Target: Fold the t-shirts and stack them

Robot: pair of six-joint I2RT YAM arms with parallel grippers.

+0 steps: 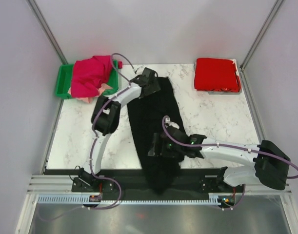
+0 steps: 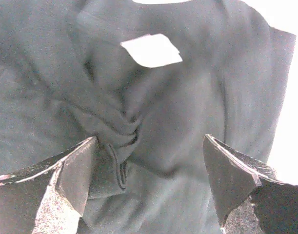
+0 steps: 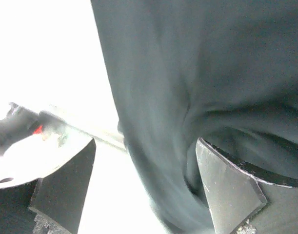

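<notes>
**Setting:** white marble table [image 1: 212,122], pale grey walls [image 1: 163,29] on three sides.

**Item 1: black tee [image 1: 156,114].** Long narrow strip down the table's middle. It runs from under the left gripper [image 1: 149,82] to under the right gripper [image 1: 159,146] and past it, w/ the near end hanging over the table edge. Creased, not squared up.

**Left gripper:** jaws wide apart over a bunched ridge of black cloth. Nothing clamped.

**Right gripper:** jaws apart, black cloth btwn them and up against one finger. Wrist view is blurred; no pinch seen.

**Item 2: red tee [image 1: 216,73].** Folded flat, well apart from both grippers, beyond and to the right of the right one.

**Item 3: magenta tee [image 1: 90,73].** Loose heap near the left gripper's left side, sitting in a green bin [image 1: 63,80].

**Item 4: peach tee [image 1: 108,87].** Only an edge shows, under the magenta one.

**Progress (est.):** approx one of four done. The red tee looks finished. The black one is folded lengthwise only, so it likely needs cross-folds, then stacking. Magenta and peach not started.
</notes>
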